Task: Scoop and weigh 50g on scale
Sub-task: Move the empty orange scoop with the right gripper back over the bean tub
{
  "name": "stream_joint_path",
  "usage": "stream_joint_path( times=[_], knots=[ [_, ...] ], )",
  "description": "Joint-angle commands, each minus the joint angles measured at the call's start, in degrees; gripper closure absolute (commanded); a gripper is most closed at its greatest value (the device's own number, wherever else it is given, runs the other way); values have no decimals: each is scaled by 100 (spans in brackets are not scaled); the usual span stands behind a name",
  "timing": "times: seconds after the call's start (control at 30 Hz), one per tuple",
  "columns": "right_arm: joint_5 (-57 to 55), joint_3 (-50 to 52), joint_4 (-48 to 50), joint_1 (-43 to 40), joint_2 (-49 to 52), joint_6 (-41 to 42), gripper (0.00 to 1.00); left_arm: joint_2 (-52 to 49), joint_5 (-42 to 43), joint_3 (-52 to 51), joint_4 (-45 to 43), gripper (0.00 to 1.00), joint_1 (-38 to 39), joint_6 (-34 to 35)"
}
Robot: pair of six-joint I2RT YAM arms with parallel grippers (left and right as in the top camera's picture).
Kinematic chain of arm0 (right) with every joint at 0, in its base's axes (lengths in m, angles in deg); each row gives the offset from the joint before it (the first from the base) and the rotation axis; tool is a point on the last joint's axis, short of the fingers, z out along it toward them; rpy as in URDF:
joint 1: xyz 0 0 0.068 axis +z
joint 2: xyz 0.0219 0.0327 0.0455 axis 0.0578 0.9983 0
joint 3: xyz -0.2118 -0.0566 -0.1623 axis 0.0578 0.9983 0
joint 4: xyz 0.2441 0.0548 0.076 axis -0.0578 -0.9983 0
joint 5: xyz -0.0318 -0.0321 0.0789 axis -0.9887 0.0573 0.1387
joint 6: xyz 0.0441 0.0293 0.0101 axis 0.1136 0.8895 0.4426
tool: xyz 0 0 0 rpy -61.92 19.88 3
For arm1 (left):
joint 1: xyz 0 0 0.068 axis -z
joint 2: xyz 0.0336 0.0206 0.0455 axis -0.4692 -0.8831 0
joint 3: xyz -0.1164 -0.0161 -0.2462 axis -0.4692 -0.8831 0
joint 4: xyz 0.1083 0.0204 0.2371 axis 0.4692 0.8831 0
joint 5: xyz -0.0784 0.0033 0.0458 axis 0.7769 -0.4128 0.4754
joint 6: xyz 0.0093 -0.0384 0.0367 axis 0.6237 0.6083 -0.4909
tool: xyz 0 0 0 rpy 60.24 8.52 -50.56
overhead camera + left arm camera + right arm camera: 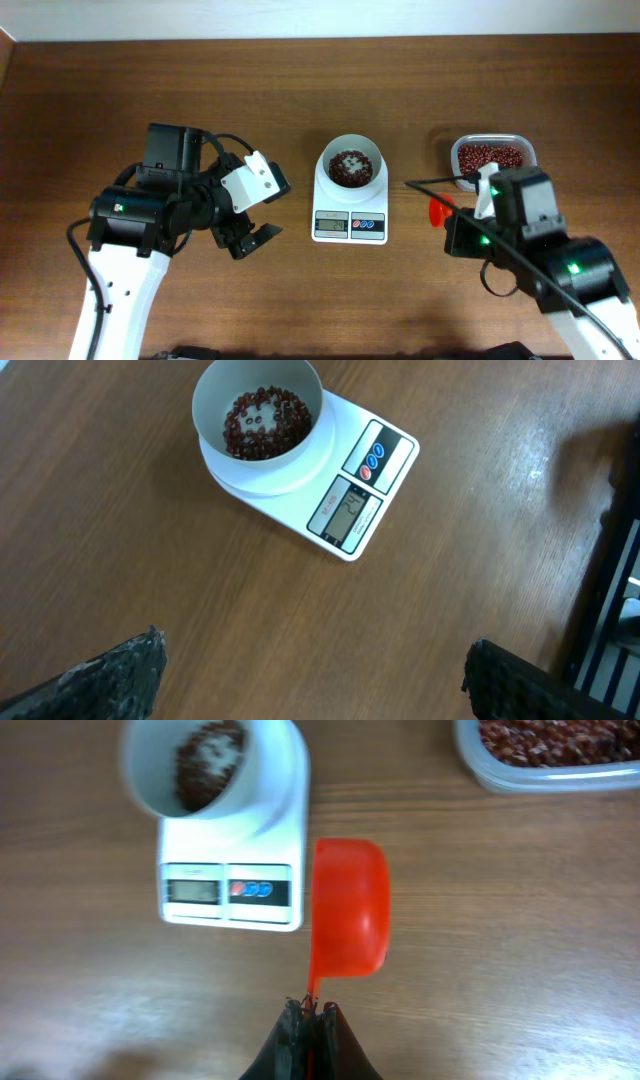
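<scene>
Wood table: beans in scale bowl, tub; right gripper grips empty scoop, left gripper released.

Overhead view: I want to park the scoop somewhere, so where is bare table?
Bare wood: the wide patch in front of the scale, between the open left gripper and the right gripper, and the far strip behind scale and tub. Crowded: the gap from scale to tub, where the right gripper holds the orange scoop.

Left arm and right arm: white links, black joint housings, looping black cables; green lights on the right; left claw has black textured fingers
</scene>
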Motion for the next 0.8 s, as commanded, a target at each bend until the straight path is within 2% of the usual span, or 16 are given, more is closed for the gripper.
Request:
stream_joint_path(
  times=[0.0,0.1,0.2,0.33,0.4,0.47,0.57,0.67,0.77],
  knots=[
    [-997,17,402,37,605,229,96,24,39,83,-4,1,-24,-28],
    [-1001,-201,1440,37,791,229,96,24,39,83,-7,1,-24,-28],
    [-1633,-1152,1606,-42,804,232,96,24,39,83,-4,1,-24,-28],
    [-1349,-1585,990,-933,1086,227,96,24,39,83,-4,1,-24,-26],
    [-791,-1971,389,-1237,1663,-28,96,24,39,83,-4,1,-24,-28],
    [-739,-2406,-61,-1233,2302,-446,96,24,39,83,-4,1,-24,-28],
    [-1239,-2564,-205,-1235,3239,-638,96,24,39,83,-4,1,-24,-28],
    [-2188,-2557,-107,-1268,3578,-634,96,24,39,83,-4,1,-24,-28],
    [-2243,-2540,-15,-1648,3744,-636,96,24,39,83,-4,1,-24,-28]
  ],
)
